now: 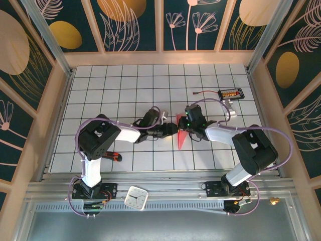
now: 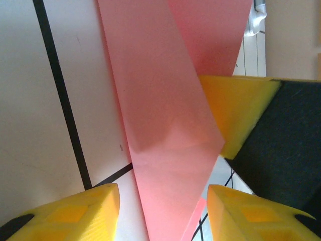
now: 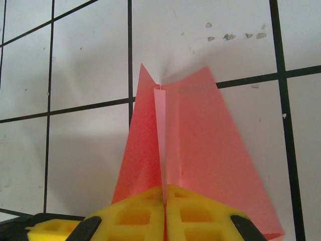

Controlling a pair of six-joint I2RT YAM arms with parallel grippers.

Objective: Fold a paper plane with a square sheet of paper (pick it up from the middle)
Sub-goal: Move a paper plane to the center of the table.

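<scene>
Paper plane looking all but folded

Over the middle of the table (image 1: 100,90), the paper plane (image 3: 200,150) is showing creased wings. The right gripper (image 3: 164,201) is pinching its centre ridge, and the left gripper (image 2: 163,197) is gaping apart around it. Probably only spreading a wing and release are remaining.

No readable text or labels, clock (image 1: 136,197) numerals too small

Bright, even overhead light in the top view; soft short shadows on the white table (image 1: 100,95). Left wrist view is soft (lens very close), with glare at upper right. Right wrist view is sharp, faint shadow above the paper plane (image 3: 200,130).
</scene>
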